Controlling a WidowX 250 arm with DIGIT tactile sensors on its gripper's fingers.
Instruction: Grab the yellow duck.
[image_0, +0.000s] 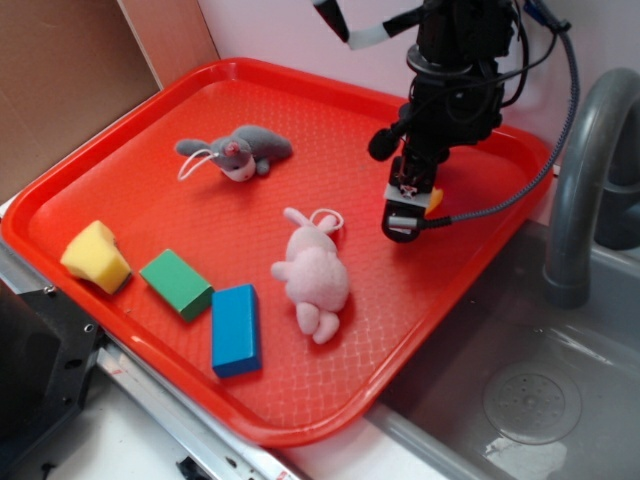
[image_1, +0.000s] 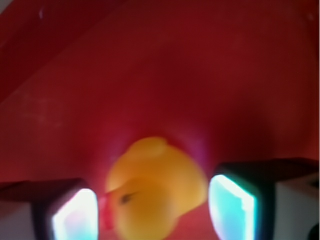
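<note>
We see the duck (image_1: 152, 192) sitting right between the two fingers (image_1: 75, 217) of the pincer (image_1: 152, 210), on the red tray (image_0: 150, 130) toward its far right corner; the pincer is spread, a narrow gap showing on each side of the duck; closing the fingers looks like the next step; the beak points toward the left finger.

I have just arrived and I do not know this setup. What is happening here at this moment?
A WidowX robot arm is reaching down over a red tray to take a small yellow rubber duck. Its pincer is lowered near the tray's right side, and the wrist view shows the duck sitting between the two fingers, with small gaps, so it is not clamped yet. A grey plush bunny, a pink plush bunny, a yellow sponge wedge and green and blue blocks lie untouched.
</note>
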